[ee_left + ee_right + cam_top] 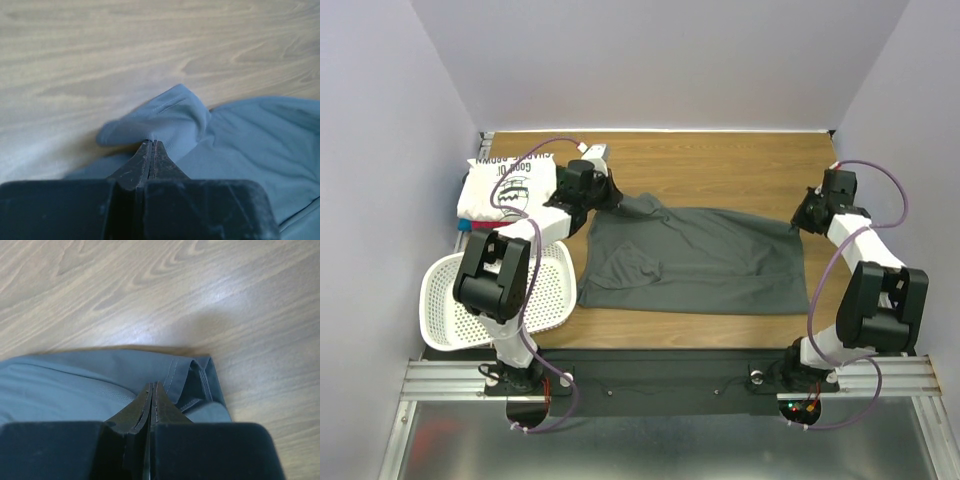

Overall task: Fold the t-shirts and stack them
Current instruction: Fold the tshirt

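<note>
A charcoal-grey t-shirt (695, 260) lies spread across the middle of the wooden table. My left gripper (616, 199) is shut on its far left corner, a bunched sleeve (160, 117); the tips (151, 142) pinch the cloth. My right gripper (801, 222) is shut on the far right corner, at the stitched hem (197, 382); the tips (152, 385) pinch the cloth and hold it up off the table. A folded white tee with dark lettering (505, 185) tops a stack at the far left, with red and blue edges (470, 226) under it.
A white perforated basket (445, 300) lies tilted at the near left, beside the left arm. The table's far edge meets the back wall. A black strip and metal rails run along the near edge (660, 375).
</note>
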Tool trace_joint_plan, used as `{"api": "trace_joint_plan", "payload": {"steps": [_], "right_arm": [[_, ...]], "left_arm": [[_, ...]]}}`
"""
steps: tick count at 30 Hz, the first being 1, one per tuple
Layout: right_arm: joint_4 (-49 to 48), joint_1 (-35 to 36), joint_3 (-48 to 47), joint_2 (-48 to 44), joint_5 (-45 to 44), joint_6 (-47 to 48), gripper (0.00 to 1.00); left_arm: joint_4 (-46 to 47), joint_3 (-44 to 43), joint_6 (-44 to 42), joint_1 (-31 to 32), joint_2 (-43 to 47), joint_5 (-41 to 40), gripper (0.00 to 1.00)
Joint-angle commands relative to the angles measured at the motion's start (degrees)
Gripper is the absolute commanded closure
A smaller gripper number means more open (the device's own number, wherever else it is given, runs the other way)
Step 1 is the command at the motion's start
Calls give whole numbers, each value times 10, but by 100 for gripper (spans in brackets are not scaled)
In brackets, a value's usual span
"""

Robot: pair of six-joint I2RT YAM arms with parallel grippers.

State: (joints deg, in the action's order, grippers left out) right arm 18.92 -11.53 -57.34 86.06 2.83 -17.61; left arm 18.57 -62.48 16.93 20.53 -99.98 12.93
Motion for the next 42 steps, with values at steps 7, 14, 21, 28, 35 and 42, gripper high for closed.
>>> {"api": "trace_joint_plan", "payload": {"steps": [7, 14, 21, 28, 35, 42], "right_arm": [[22, 11, 20, -70, -24, -1, 99], [42, 12, 30, -97, -63, 0, 99], [48, 12, 49, -123, -89, 2, 97], [50, 13, 70, -153, -99, -2, 94], [59, 17, 88, -172, -121, -7, 89], [62, 28, 85, -214, -180, -12, 57]], "left_arm": [[37, 103, -5, 10, 145, -62, 100], [31, 168, 3, 13, 206, -69, 100], [14, 205, 0, 21, 237, -90, 100], [-9, 232, 3, 40, 263, -120, 100], [-48, 258, 28, 59, 314, -164, 89], [-73, 255, 50, 70, 349, -179, 35]]}}
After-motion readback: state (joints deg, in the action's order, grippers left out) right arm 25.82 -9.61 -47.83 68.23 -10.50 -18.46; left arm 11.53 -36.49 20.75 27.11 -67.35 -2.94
